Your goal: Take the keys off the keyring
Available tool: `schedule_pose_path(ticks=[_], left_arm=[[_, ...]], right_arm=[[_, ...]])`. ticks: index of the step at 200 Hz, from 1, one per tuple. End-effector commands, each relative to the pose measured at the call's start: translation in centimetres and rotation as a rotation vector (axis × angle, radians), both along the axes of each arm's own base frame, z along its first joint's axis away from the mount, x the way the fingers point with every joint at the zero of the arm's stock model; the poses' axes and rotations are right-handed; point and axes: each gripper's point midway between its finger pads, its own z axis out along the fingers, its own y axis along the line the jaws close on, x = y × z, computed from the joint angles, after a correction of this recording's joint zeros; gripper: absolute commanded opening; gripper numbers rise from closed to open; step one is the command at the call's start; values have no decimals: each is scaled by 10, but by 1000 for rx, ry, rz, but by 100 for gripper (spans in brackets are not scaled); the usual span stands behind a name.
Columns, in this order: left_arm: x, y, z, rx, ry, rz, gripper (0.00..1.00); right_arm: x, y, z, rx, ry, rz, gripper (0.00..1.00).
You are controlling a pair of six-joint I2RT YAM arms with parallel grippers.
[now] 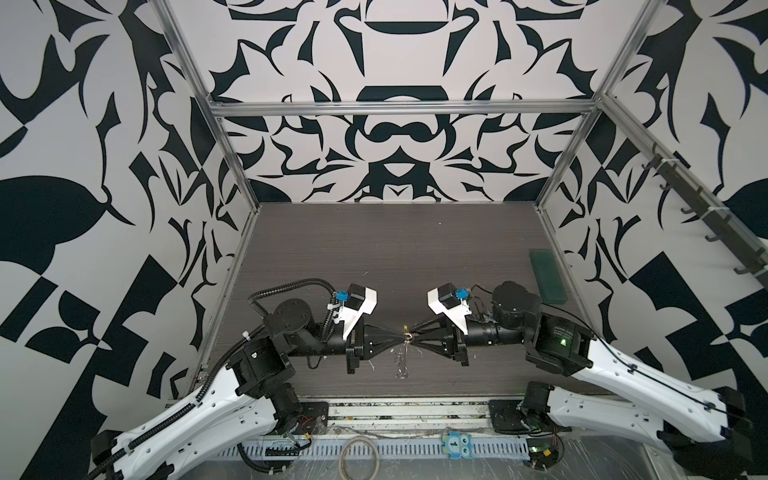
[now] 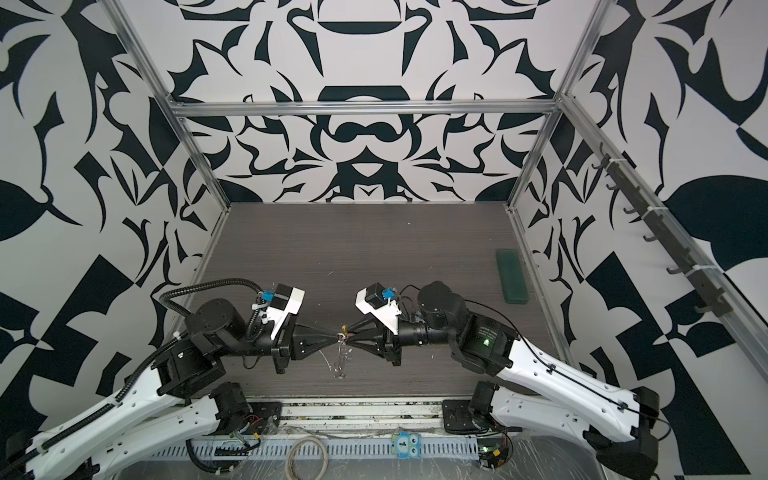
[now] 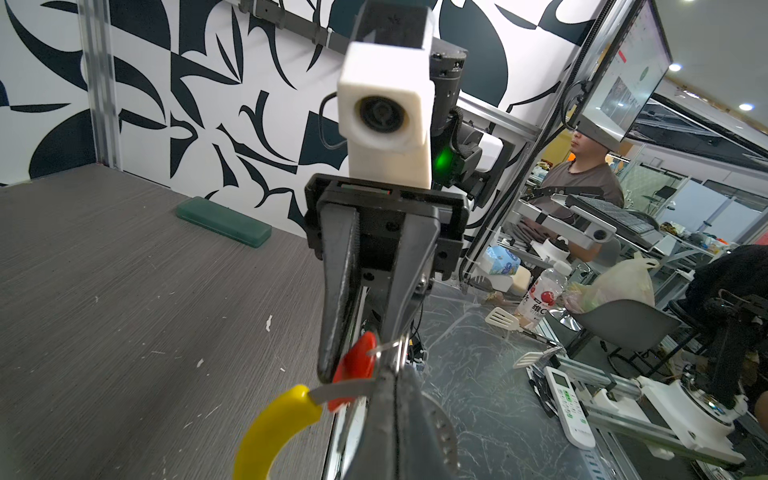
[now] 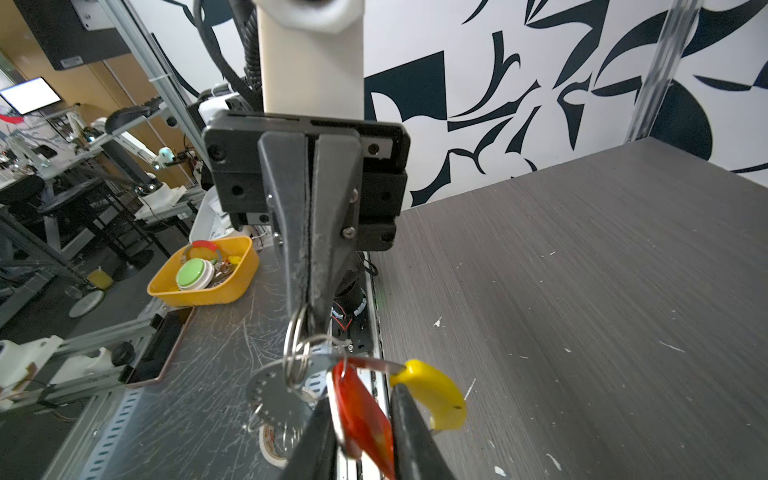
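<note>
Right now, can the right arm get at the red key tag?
Probably yes: the red tag sits between the jaws of the right gripper, nothing blocking it; the left gripper holds the keyring.

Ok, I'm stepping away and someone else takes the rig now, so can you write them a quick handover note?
Left gripper: shut on the keyring, held above the table.
Right gripper: fingers either side of the red key; grip not confirmed.
Blue key: not visible.
Done: nothing; the red key still hangs on the keyring.
To do: free the red key, then find the blue.
</note>
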Motion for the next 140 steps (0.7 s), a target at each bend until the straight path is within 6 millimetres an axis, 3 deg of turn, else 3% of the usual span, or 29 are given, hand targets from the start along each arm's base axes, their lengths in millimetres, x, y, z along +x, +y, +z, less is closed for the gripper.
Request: schedule_pose_path(ticks=[1, 48, 66, 140], left_arm=[[2, 2, 9, -30, -14, 18, 0], [5, 4, 9, -32, -16, 45, 0], [8, 5, 9, -35, -16, 66, 0], [31, 16, 17, -70, -4, 231, 0]], right_arm=[[0, -3, 23, 54, -36, -10, 20], [0, -5, 24, 41, -35, -18, 10], [1, -5, 22, 33, -32, -22, 0], [6, -4, 6, -26, 11, -48, 0]])
